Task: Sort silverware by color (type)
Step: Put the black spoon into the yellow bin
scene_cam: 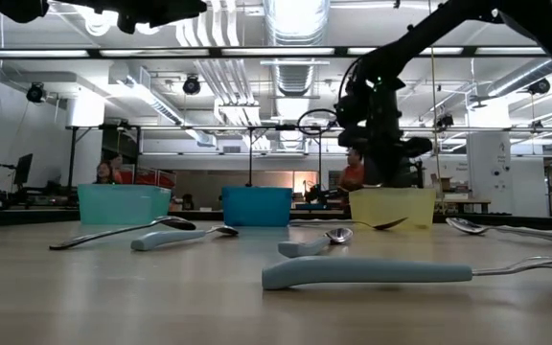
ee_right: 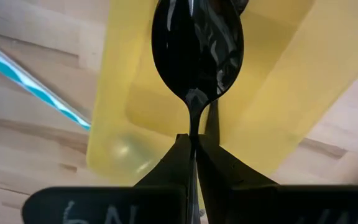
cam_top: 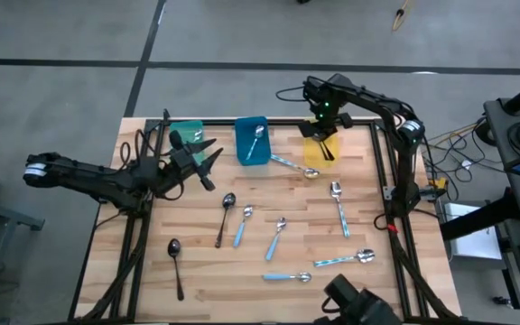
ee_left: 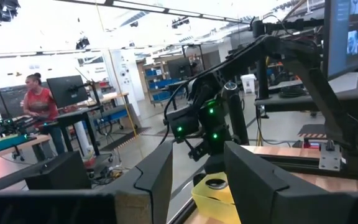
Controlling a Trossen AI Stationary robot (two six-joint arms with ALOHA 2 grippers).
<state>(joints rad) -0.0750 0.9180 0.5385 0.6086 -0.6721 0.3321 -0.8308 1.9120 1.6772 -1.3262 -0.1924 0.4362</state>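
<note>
The right end effector (ee_right: 194, 146) is clamped together on the thin handle of a dark spoon (ee_right: 197, 46), directly above the yellow bin (ee_right: 272, 99). The spoon's long axis runs straight out from the fingers, bowl over the bin opening. The left end effector (cam_top: 208, 155) waits beside the teal bin (cam_top: 188, 131), fingers apart and empty, farther from the yellow bin. Other spoons lie on the wooden bench (cam_top: 368, 293); behind is a workshop.

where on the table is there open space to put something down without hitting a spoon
Bare wood lies on the table's right side, between the yellow bin and the blue-handled spoon near the right edge. Another patch sits at the front left corner, left of the dark spoon. The middle is crowded with spoons, around the blue-handled spoon.
</note>
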